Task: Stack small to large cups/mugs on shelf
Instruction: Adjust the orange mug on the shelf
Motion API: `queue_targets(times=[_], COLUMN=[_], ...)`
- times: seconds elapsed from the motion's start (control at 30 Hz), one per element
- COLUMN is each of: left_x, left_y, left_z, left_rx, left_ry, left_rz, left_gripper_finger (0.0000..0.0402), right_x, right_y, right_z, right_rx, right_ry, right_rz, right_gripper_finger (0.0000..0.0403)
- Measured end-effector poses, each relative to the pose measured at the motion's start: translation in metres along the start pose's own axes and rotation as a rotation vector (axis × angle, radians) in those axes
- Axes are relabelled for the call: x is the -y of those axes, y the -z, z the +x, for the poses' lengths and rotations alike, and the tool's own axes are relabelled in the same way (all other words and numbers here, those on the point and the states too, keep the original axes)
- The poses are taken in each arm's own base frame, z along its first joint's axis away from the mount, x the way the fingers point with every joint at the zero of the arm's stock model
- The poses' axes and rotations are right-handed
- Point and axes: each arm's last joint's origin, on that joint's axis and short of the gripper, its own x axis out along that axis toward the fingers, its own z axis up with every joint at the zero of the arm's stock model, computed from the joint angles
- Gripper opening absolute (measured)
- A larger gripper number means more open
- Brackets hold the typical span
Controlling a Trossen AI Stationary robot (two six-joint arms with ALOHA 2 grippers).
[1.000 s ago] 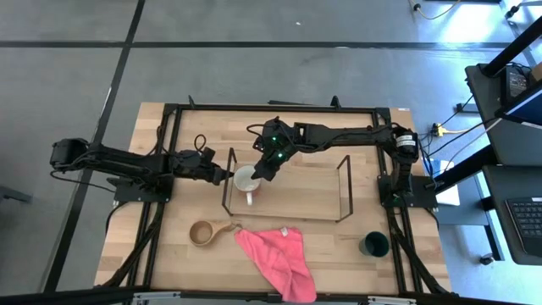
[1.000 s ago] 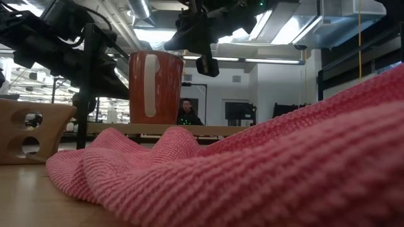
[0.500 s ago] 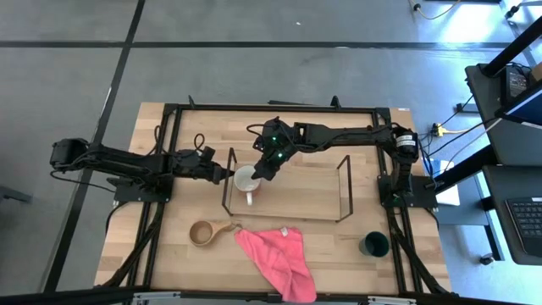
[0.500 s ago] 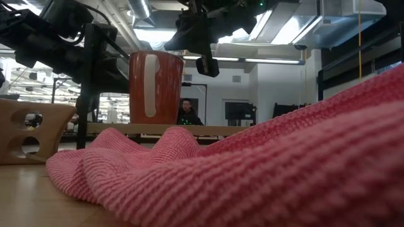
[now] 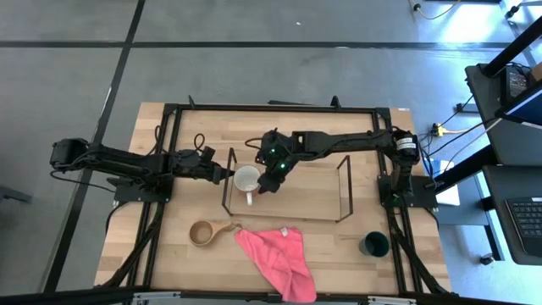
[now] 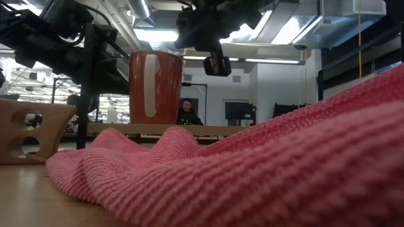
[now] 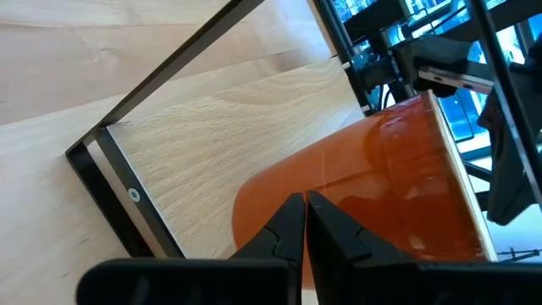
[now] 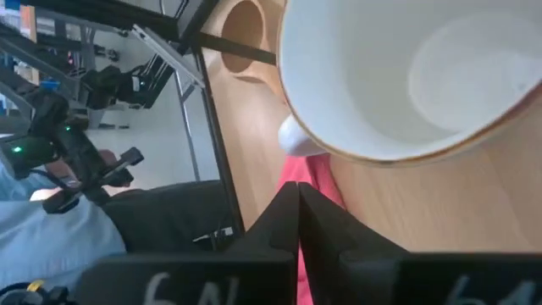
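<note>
The reddish mug (image 5: 246, 179), white inside, stands upright on its base inside the left end of the black rod shelf (image 5: 343, 186). It also shows in the low view (image 6: 154, 88). My left gripper (image 5: 231, 174) is shut, with its tips right at the mug's left side (image 7: 364, 186). My right gripper (image 5: 270, 185) is shut and empty. It is just right of the mug, above the height of its rim (image 6: 217, 65). The tan wooden cup (image 5: 203, 233) and the dark green cup (image 5: 373, 245) stand on the table near the front. My left gripper's shut fingertips (image 7: 292, 212) stand at the mug's reddish side wall (image 7: 330, 182), coming level from the table's left. I cannot tell whether they touch it. The mug stands upright on its base.
A pink cloth (image 5: 275, 254) lies crumpled at the front middle, between the two loose cups, and fills the low view (image 6: 265, 164). The large black frame (image 5: 279, 108) edges the table. The shelf's middle and right end are bare.
My right gripper has gone from over the mug's far right rim toward the table's near edge and a little right. It now stands beside the mug's right side. The mug and my left gripper have kept still.
</note>
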Motion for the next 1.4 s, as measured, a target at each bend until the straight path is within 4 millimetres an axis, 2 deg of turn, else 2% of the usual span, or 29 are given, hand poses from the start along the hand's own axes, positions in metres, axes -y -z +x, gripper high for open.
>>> queue_targets(times=[0.4,0.87,1.1,1.4], left_x=[0.000,0.001,0.001,0.001], left_y=[0.000,0.001,0.001,0.001], left_z=[0.000,0.000,0.000,0.000], left_rx=[0.005,-0.027,-0.038,-0.045], left_ry=[-0.002,0.023,0.029,0.033], left_rz=[0.017,0.043,0.076,0.086], left_gripper_finger=[0.0009,0.0009,0.0009,0.0009], right_x=[-0.016,-0.020,-0.022,-0.033], right_y=[0.015,0.018,0.021,0.035], right_z=[0.016,0.028,0.031,0.040], right_rx=[0.049,0.269,0.281,0.259], right_ry=[0.085,0.224,0.230,0.230], right_rz=[0.108,0.266,0.311,0.341], right_gripper_finger=[0.0002,0.0001,0.0003,0.0002])
